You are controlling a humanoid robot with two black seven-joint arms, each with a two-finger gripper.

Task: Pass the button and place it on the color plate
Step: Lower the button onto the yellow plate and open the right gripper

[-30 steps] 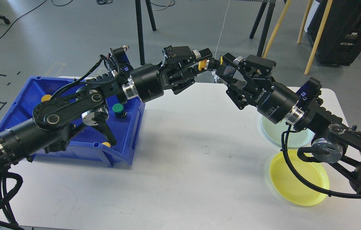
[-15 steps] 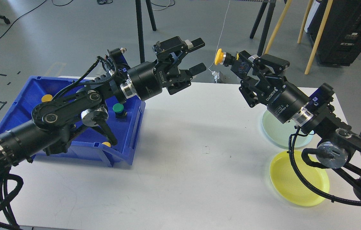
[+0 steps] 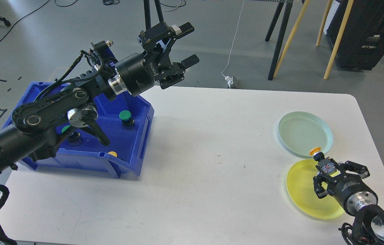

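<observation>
A yellow-capped button (image 3: 315, 151) on a dark body sits in my right gripper (image 3: 328, 167), which is shut on it low over the yellow plate (image 3: 304, 197) at the right front. A pale green plate (image 3: 305, 132) lies just behind it. My left gripper (image 3: 189, 45) is open and empty, raised above the far edge of the blue bin (image 3: 134, 160). A green button (image 3: 125, 116) stands in the bin, another green one (image 3: 66, 129) shows behind my left arm, and a yellow one (image 3: 112, 153) lies near the bin's front wall.
The white table (image 3: 212, 177) spreads between the bin and the plates. Stand legs (image 3: 282, 37) and wooden poles (image 3: 336, 37) rise from the floor behind the table's far edge. A white cable (image 3: 234, 44) hangs there.
My right gripper has carried the yellow button from mid-air down, right and toward the front, to the yellow plate. My left gripper has let go, opened, and drawn back up to the left.
</observation>
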